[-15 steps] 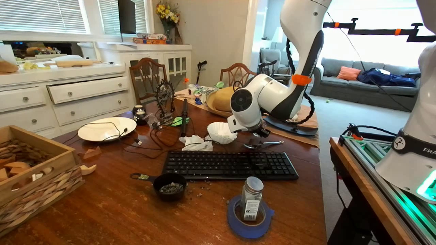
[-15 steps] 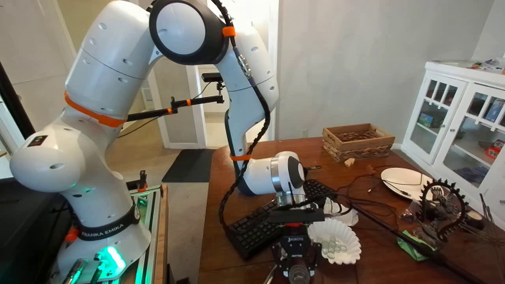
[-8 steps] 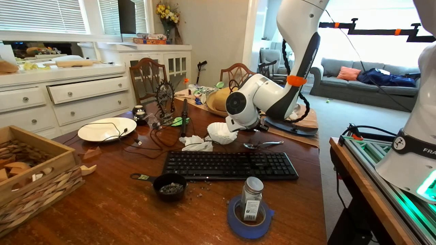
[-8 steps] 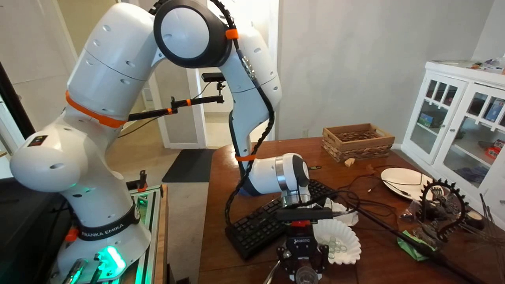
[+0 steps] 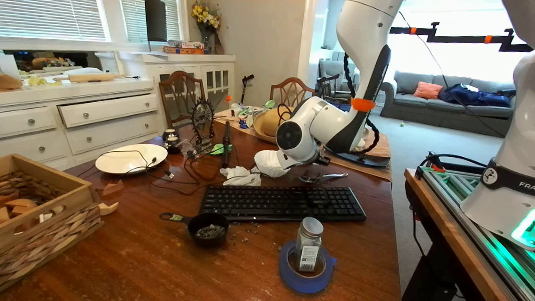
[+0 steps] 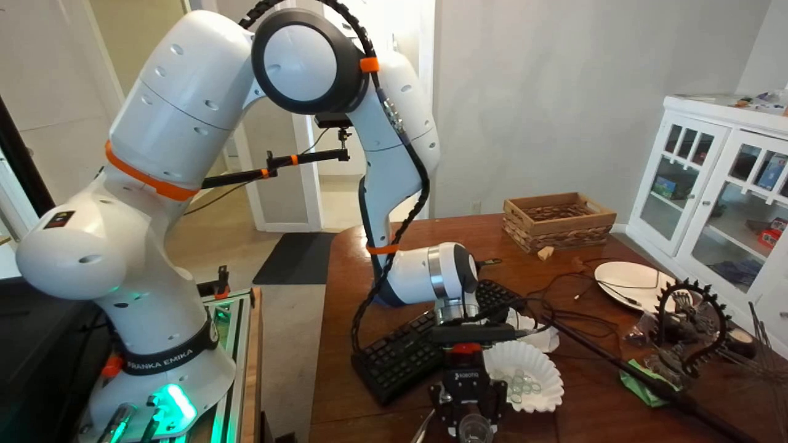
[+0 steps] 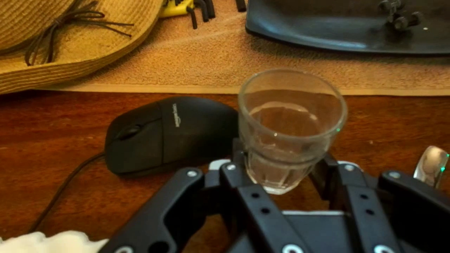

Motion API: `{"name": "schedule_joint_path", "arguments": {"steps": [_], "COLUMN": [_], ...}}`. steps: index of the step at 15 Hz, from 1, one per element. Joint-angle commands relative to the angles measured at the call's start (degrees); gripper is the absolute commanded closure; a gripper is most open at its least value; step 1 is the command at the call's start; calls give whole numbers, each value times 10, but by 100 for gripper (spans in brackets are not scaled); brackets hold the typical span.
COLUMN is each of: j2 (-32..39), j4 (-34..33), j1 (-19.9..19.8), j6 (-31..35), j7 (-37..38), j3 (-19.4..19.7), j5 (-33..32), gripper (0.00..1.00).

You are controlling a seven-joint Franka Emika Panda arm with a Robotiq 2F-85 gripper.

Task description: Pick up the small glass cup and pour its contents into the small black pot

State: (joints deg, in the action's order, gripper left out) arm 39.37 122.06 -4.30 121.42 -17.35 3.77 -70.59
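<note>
The black two-fingered claw (image 7: 283, 160) pinches a small, clear, tapering glass cup (image 7: 291, 131) between its fingers, the mouth toward twelve o'clock in the wrist view; whether the cup's base touches the brown wooden surface (image 7: 63, 130) I cannot tell. Around the cup in that view, a black computer mouse (image 7: 172, 137) lies at nine o'clock, a yellow woven straw hat (image 7: 91, 45) at ten and a dark glossy tray (image 7: 316, 28) at one. In an exterior view, a black rectangular keyboard (image 5: 284, 205) sits at seven from the claw. Farther out, at eight, the small round black pot (image 5: 207, 220) holds grey gravel, its straight handle toward nine. At six, a clear lidded jar (image 5: 308, 246) stands inside a blue tape roll (image 5: 307, 285).
</note>
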Motion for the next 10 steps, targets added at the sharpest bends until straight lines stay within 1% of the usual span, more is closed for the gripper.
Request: {"name": "schedule_joint_path", "arguments": {"steps": [1,10], "j2": [17,36], "j4": [-12,-17], "j1": [3,1], "j6": [-25,-40], "j7": [-3,-2], "j3": [-5,-10], "j5": [-18,-25], "gripper": [78,78]}}
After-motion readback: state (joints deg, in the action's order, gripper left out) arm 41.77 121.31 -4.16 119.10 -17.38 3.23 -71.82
